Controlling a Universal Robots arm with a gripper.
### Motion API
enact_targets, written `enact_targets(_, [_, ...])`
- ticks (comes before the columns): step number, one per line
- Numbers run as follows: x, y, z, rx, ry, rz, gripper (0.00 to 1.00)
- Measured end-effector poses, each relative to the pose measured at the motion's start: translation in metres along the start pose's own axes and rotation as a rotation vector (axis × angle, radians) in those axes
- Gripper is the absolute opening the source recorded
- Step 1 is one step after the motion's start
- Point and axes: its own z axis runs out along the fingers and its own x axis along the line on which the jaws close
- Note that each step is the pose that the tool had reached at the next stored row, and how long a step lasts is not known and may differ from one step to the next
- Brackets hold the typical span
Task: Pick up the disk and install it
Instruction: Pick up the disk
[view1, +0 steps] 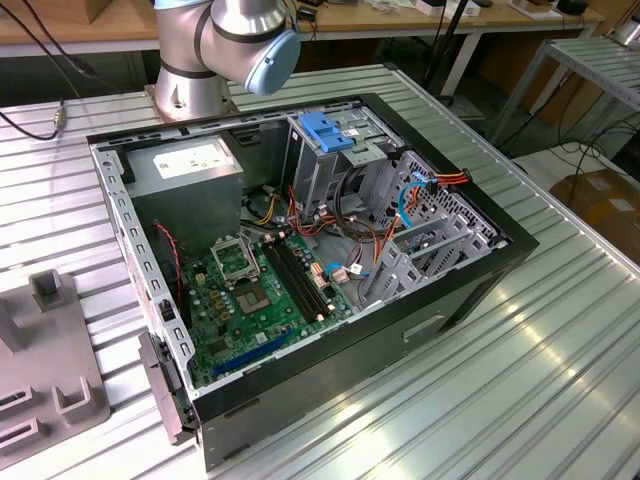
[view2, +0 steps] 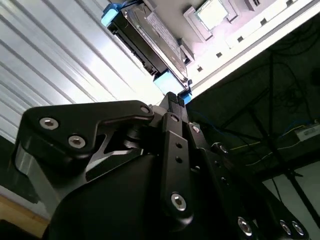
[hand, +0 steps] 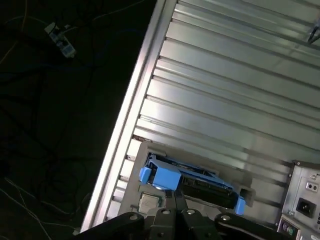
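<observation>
Disk (hand: 200, 181): lying in a grey holder (hand: 145, 204) at the table (hand: 225, 100) edge, near the computer case (hand: 306, 200) rear.
End effector (hand: 173, 197): just beside the disk's blue rail end; it is shut and empty.
Step in hand: pick-up, I judge; seat squarely on the rail, lift level.

Inside the case (view1: 420, 340) your way is tight — cables (view1: 345, 235) crowd the foot of the drive cage (view1: 315, 170), and the power-supply box (view1: 190, 165) fills one corner. Past the disk (hand: 200, 181), away from the table (hand: 225, 90) edge, bare slats leave you room.
</observation>
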Motion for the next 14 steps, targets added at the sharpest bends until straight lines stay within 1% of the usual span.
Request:
enact_targets(2, [0.0000, 0.0000, 0.0002, -0.0005, 0.0014, -0.036, 0.10])
enact_targets(3, [0.0000, 0.0000, 0.0002, -0.0011, 0.0031, -0.073, 0.10])
enact_targets(4, [0.0000, 0.0000, 0.0003, -0.0015, 0.0044, -0.101, 0.10])
enact_targets(5, [0.0000, 0.0000, 0.0005, -0.0022, 0.0061, -0.142, 0.10])
enact_targets(7, [0.0000, 0.0000, 0.0006, -0.0029, 0.0082, -0.190, 0.10])
enact_targets(9, [0.0000, -0.0001, 0.0008, -0.0039, 0.0111, -0.256, 0.10])
enact_targets(10, [0.0000, -0.0001, 0.0009, -0.0043, 0.0122, -0.282, 0.10])
enact_targets(14, [0.0000, -0.0001, 0.0011, -0.0055, 0.0157, -0.361, 0.10])
